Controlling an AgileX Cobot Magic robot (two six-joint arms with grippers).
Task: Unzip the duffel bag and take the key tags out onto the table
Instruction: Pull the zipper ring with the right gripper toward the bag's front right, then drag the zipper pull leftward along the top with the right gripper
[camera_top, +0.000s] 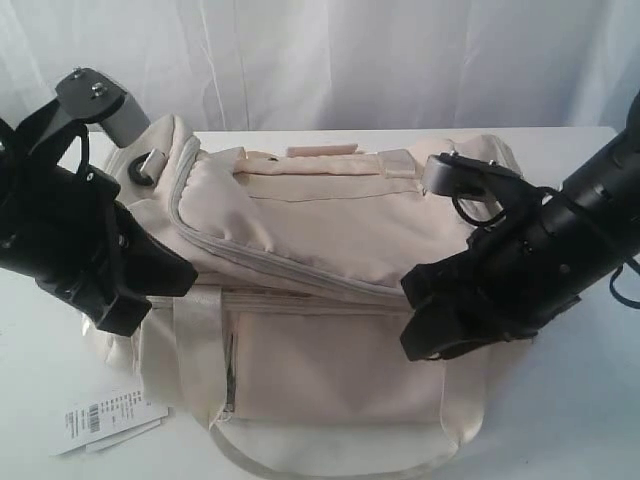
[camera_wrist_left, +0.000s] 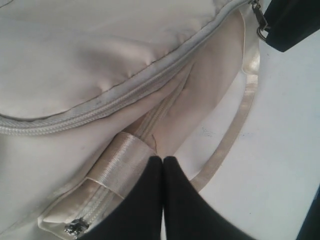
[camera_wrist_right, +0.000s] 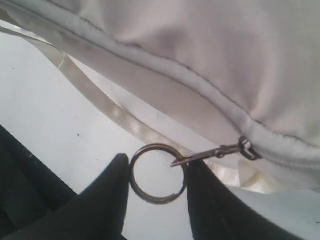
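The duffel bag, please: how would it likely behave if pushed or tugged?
Probably floppy: the duffel bag is creased and sagging, so it may buckle rather than slide whole. Its sheen suggests slippery cloth. Tugging the metal ring might drag the fabric along unless braced.

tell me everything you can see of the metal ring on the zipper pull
The metal ring is a thin, dull steel-looking split ring, round and unbent. It is linked to the slim zipper pull of the duffel bag, above the white table. The right pincer grips it, one black finger against each side.
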